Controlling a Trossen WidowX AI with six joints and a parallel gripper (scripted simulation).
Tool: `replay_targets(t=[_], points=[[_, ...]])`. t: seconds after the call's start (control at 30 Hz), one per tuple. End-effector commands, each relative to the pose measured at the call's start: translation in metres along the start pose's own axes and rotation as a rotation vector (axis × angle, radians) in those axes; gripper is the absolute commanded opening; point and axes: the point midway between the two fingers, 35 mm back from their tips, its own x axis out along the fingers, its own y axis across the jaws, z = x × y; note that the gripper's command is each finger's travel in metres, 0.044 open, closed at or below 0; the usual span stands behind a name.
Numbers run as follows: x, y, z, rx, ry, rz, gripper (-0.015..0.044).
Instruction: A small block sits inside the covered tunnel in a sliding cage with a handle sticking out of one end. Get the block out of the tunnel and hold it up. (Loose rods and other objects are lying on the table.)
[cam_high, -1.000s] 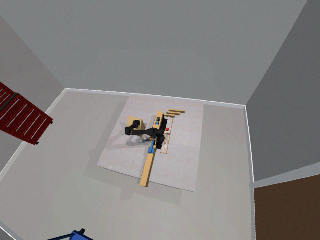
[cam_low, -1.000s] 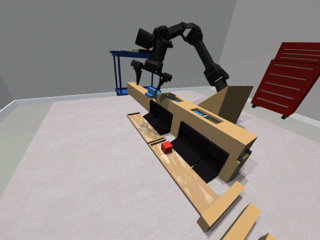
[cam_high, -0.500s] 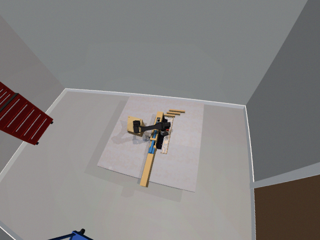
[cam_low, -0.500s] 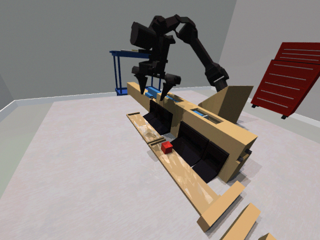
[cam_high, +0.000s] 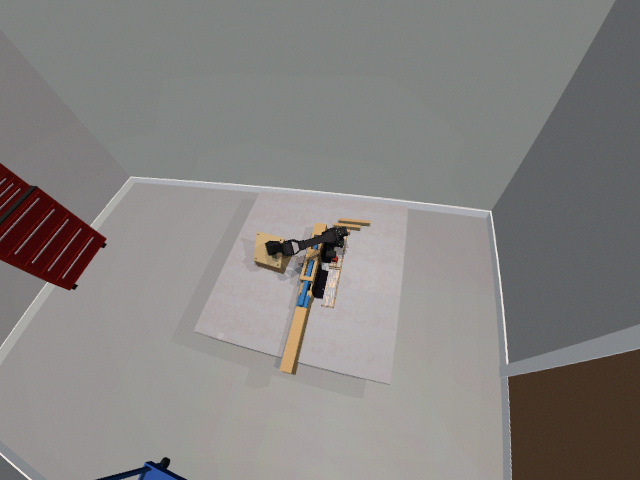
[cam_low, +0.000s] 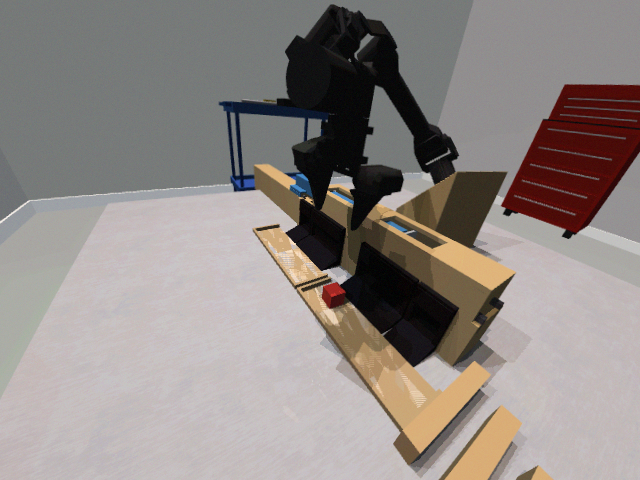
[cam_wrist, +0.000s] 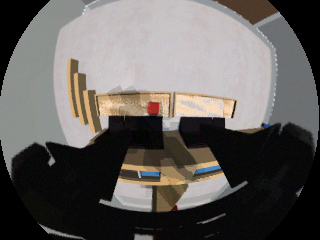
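A workshop-like room: 1 red tool chest (cam_high: 49, 235) (cam_low: 578, 160) and 1 blue cart (cam_high: 162, 472) (cam_low: 276, 109) flank the workspace.

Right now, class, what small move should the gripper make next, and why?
Probably ease the open gripper outward and down over the red block, fingers astride it: the block sits exposed in a shallow tray, outside the long wooden housing, while the fingertips hang high beside that housing.
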Motion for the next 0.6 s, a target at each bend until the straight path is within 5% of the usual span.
replay_targets(t=[0.0,0.57], points=[[-0.003,0.025,0.000,0.089,0.018,-0.012,0.0440],[0.009,0.025,0.002,0.088,0.017,-0.009,0.0440]])
